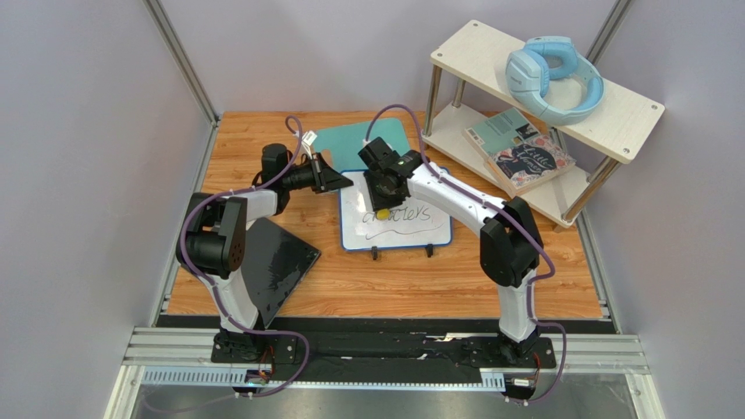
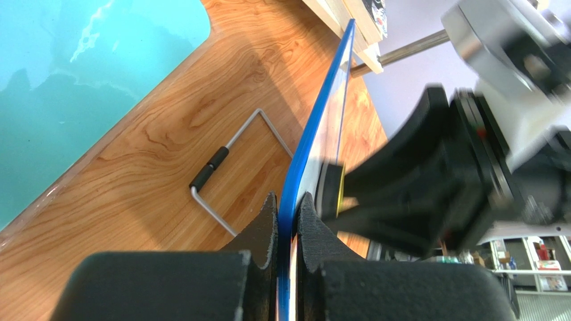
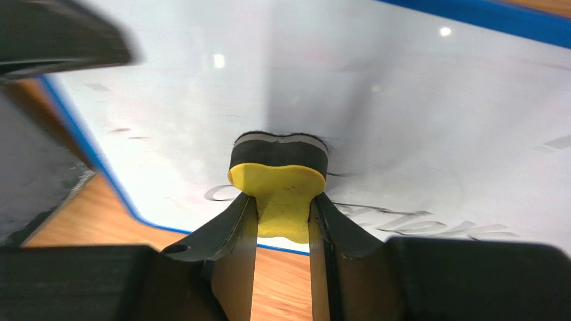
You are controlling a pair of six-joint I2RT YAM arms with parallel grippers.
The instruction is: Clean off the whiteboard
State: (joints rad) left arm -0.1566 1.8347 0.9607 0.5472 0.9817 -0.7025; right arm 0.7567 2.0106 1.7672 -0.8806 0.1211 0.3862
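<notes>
The whiteboard (image 1: 398, 225) with a thin blue frame lies mid-table, dark handwriting across its middle. My left gripper (image 1: 343, 182) is shut on its left blue edge (image 2: 315, 134), one finger on each face. My right gripper (image 1: 382, 202) is shut on a small eraser with a yellow grip (image 3: 278, 197) and black felt pad, pressed on the white surface (image 3: 402, 100) just above the writing (image 3: 415, 224). Two black feet on a wire stand (image 2: 208, 168) show under the board.
A teal mat (image 1: 350, 140) lies behind the board. A glossy black slab (image 1: 275, 266) lies front left. A wooden shelf (image 1: 612, 113) at back right holds blue headphones (image 1: 551, 74) and books (image 1: 525, 153).
</notes>
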